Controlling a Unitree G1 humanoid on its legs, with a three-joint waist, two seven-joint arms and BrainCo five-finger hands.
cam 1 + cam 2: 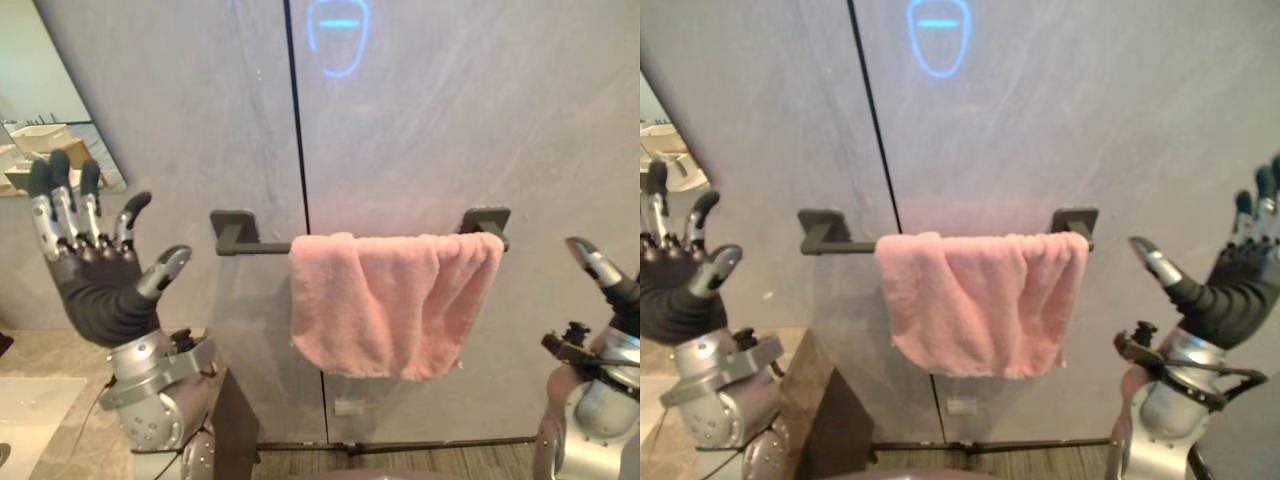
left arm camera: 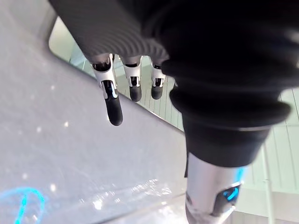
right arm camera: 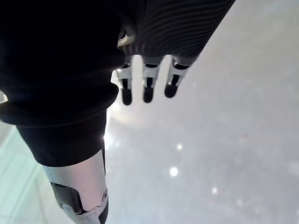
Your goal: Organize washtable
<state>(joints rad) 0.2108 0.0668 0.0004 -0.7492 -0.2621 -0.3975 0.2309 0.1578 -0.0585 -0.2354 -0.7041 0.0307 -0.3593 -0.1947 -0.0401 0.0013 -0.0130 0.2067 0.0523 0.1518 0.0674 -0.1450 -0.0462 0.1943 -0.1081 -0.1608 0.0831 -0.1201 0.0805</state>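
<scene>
the pink towel [image 1: 390, 300] hangs folded over a dark rail [image 1: 250, 245] fixed to the grey wall [image 1: 450, 120], straight ahead and between the two raised hands. the rail's long axis runs from side to side. the towel sits toward the rail's right end, its top corner against the right bracket, and the left stretch of the rail is bare. its lower hem hangs uneven, lower on the right.

the left hand [image 1: 100, 285] is held up above the corner of the worktop [image 1: 40, 350], palm turned toward the towel, fingers straight and spread, thumb out to the side, holding nothing. the right hand [image 1: 1230, 295] mirrors it on the other side, also spread and empty, thumb pointing in toward the towel. both are apart from the cloth. the right hand looks the nearer one, its thumb near the towel's right edge, so a reach inward from that side seems the shorter move.
</scene>
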